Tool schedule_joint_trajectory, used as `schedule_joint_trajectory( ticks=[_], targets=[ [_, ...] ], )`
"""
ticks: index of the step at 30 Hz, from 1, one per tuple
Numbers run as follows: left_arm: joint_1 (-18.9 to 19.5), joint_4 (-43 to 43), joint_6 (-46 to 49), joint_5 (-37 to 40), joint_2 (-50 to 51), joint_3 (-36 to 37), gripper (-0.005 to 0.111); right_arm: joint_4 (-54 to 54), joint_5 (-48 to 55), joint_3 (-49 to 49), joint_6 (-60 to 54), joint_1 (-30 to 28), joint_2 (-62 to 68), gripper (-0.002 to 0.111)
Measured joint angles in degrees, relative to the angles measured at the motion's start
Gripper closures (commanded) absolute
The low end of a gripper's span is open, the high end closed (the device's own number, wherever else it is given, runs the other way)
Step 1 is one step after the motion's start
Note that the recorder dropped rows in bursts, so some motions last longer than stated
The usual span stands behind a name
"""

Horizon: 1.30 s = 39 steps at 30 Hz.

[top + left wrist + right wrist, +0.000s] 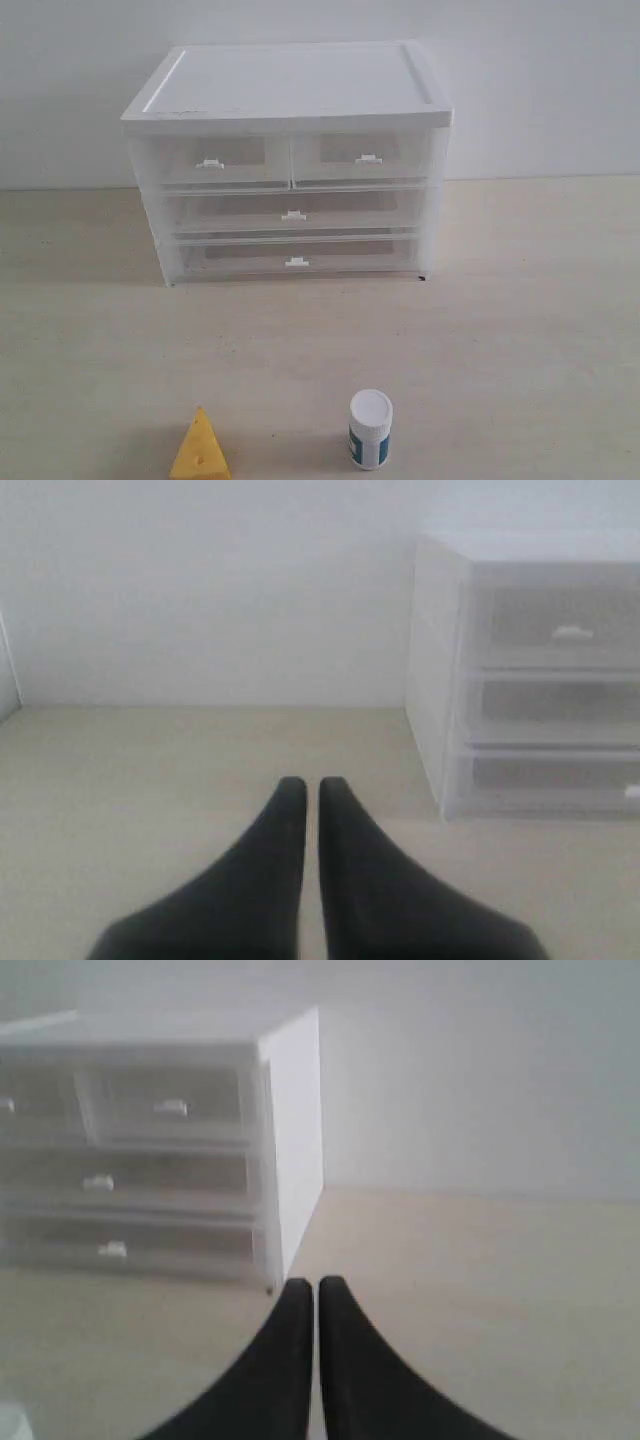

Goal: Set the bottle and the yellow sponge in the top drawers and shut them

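The black left gripper (312, 785) and right gripper (316, 1285) hang pinched together, empty. The white blue-banded plastic bottle (370, 430) and yellow wedge-shaped sponge (200, 452) stand well short of the closed translucent top drawers (240, 155), whose tiny white handles (368, 159) could slip from a pinch.

One cabinet (290, 90) stands at 12 o'clock on the one tabletop (540, 320). It holds four drawers. Two are half-width, the left top drawer (240, 158) and the right top drawer (335, 155). Two are full-width, the middle drawer (230, 212) and the bottom drawer (230, 258). Four handles (293, 215) show, one on each drawer. One bottle (370, 430) stands at 5 o'clock. One sponge (200, 458) sits at 7 o'clock. Two grippers show, the left gripper (312, 785) and the right gripper (315, 1285), each with two jaws.
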Motion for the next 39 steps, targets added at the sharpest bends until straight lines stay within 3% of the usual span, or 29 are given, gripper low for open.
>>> schedule_joint_trajectory(
  ticks=[5, 10, 11, 13, 16, 21, 32, 36, 39],
  targets=[
    [0.0, -0.76, -1.69, -6.66, 0.0, 0.0, 0.103, 1.45, -13.34, 0.0, 4.44, 0.0, 0.0, 0.108],
    [0.0, -2.61, -10.76, -20.17, 0.0, 0.0, 0.103, 1.58, -21.5, -0.91, 6.72, 0.0, 0.17, 0.108],
    [0.0, -1.75, -14.48, -25.65, 0.0, 0.0, 0.103, 1.58, -22.03, -3.26, 6.8, 0.0, 2.22, 0.108],
    [0.0, 1.52, -17.9, -28.85, 1.25, -0.87, 0.103, 1.58, -23.29, -7.27, 6.8, 0.0, 8.12, 0.108],
    [0.0, 4.58, -19.44, -29.66, 5.96, -3.9, 0.103, 1.35, -25.09, -11.32, 6.8, 0.0, 16.13, 0.108],
    [0.0, 8.87, -21.1, -30.3, 27.67, -16.3, 0.103, -0.59, -27.91, -21.98, 6.94, 0.0, 40.1, 0.108],
    [-0.1, 32.09, -41.47, -34.59, 57.4, -32.3, 0.103, -12.3, -42.91, -24.56, 24.06, 0.0, 63.14, 0.108],
    [-1.79, 35.69, -43.63, -36.09, 65.04, -37.4, 0.103, -13.39, -49.59, -24.64, 27.67, 0.0, 70.67, 0.108],
    [-5.27, 38.12, -43.97, -36.46, 71.72, -42.85, 0.103, -13.39, -55.43, -24.92, 28.98, 2.49, 77.77, 0.108]
  ],
)
